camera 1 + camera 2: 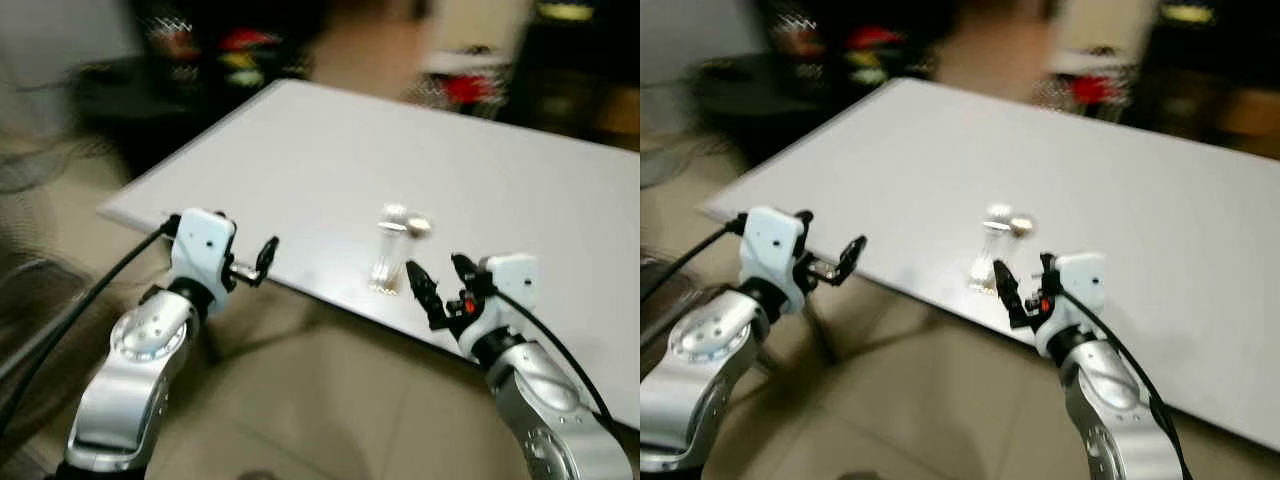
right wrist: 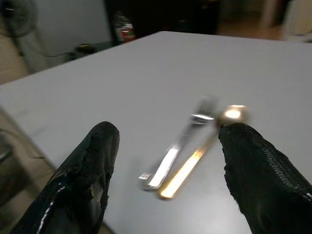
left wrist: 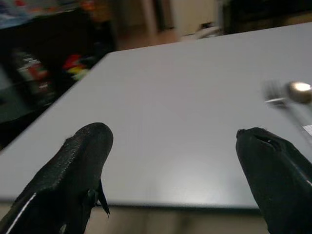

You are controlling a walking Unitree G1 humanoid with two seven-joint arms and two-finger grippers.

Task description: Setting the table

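**Right hand poised open over the cutlery**

Right hand (image 1: 432,283) is held just at the near edge of the white table (image 1: 300,150), its two black fingers (image 2: 87,170) spread wide and gripping nothing. Framed between those fingers, in the right wrist view, a fork (image 2: 178,146) and a spoon (image 2: 204,148) are seen lying side by side on the table, touching or nearly so, handles toward the hand and heads pointing away. From the head views the pair (image 1: 392,250) is placed near the table's front edge, just beyond the right hand.

Left hand (image 1: 255,262) is raised beside the same edge, well apart from the cutlery, and is likewise open and empty; the fork and spoon (image 3: 292,92) are caught at the side of its wrist view.

Farther out, a dark, blurred room with coloured clutter is made out, and tiled floor (image 1: 330,400) lies below the table.

The step in hand is judged to be the approach to the cutlery; nothing has yet been gripped. For the next move, a short forward and downward reach would be called for, with the fingers closed across one thin, flat handle without the other piece being dragged along.
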